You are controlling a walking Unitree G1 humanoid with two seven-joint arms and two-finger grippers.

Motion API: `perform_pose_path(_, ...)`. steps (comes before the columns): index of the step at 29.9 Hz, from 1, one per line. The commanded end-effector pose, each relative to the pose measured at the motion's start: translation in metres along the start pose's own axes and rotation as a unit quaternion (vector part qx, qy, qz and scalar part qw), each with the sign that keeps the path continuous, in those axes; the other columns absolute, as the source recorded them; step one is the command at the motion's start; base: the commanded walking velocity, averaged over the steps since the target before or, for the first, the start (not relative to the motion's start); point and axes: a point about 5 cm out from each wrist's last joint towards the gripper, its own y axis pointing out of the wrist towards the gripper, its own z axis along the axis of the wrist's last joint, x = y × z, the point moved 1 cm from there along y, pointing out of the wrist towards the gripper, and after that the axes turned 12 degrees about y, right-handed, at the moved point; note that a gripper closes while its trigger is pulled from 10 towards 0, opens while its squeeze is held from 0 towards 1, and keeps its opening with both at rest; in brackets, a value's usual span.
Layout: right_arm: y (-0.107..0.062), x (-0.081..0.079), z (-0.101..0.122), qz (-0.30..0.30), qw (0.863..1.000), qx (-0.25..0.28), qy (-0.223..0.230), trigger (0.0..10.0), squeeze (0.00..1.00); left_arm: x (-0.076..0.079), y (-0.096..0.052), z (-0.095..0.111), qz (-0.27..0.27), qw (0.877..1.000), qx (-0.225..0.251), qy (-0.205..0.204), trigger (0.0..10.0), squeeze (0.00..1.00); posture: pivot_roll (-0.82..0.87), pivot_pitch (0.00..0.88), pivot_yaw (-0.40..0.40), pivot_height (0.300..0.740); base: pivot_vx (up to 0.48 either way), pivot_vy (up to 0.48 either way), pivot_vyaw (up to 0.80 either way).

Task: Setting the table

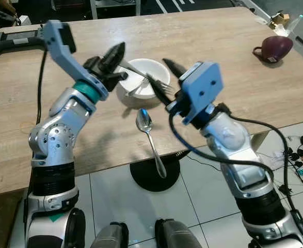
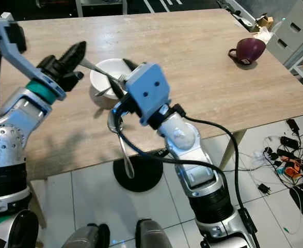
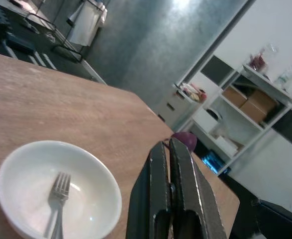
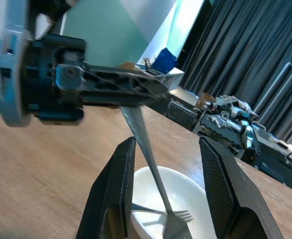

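The left gripper (image 1: 117, 56) is clamped on a fork's (image 1: 150, 78) handle, tines hanging over the white bowl (image 1: 152, 68). The right gripper (image 4: 168, 196) — fingers apart — straddles that fork's shaft. A spoon (image 1: 150, 138) lies on the wooden table (image 1: 208, 36) just beside the bowl.

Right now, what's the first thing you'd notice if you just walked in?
Two robot grippers meeting over a white bowl near the wooden table's front edge. The left gripper pinches a fork with its prongs above the bowl; the right gripper waits open around it. A spoon overhangs the edge.
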Motion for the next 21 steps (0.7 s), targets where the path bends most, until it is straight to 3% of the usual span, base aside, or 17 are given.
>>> perform_pose_path(1, -0.001, -0.013, -0.01, 0.04, 0.999, -0.017, 0.003, 10.0, 0.0, 0.011, 0.004, -0.001, -0.044, 0.999, -0.018, 0.005, 10.0, 0.0, -0.12, 0.07, 0.019, 0.74, 0.0, 0.0, 0.0)
perform_pose_path(6, -0.002, -0.021, -0.023, 0.049, 0.998, -0.039, 0.005, 10.0, 0.0, 0.024, 0.0, -0.003, -0.099, 0.994, -0.041, 0.02, 10.0, 0.0, -0.11, 0.071, 0.02, 0.74, 0.0, 0.0, 0.0)
perform_pose_path(10, -0.002, -0.02, -0.027, 0.042, 0.998, -0.044, 0.009, 10.0, 0.0, 0.027, -0.001, -0.003, -0.111, 0.993, -0.042, 0.026, 10.0, 0.0, -0.11, 0.074, 0.019, 0.74, 0.0, 0.0, 0.0)
perform_pose_path(15, -0.003, -0.008, -0.037, -0.014, 0.998, -0.058, 0.022, 10.0, 0.0, 0.035, -0.004, -0.002, -0.134, 0.989, -0.044, 0.038, 10.0, 0.0, -0.11, 0.076, 0.015, 0.74, 0.0, 0.0, 0.0)
perform_pose_path(21, -0.003, 0.005, -0.027, -0.046, 0.998, -0.028, 0.031, 10.0, 0.0, 0.017, -0.005, -0.013, -0.078, 0.993, -0.06, 0.062, 10.0, 0.0, -0.11, 0.079, 0.013, 0.74, 0.0, 0.0, 0.0)
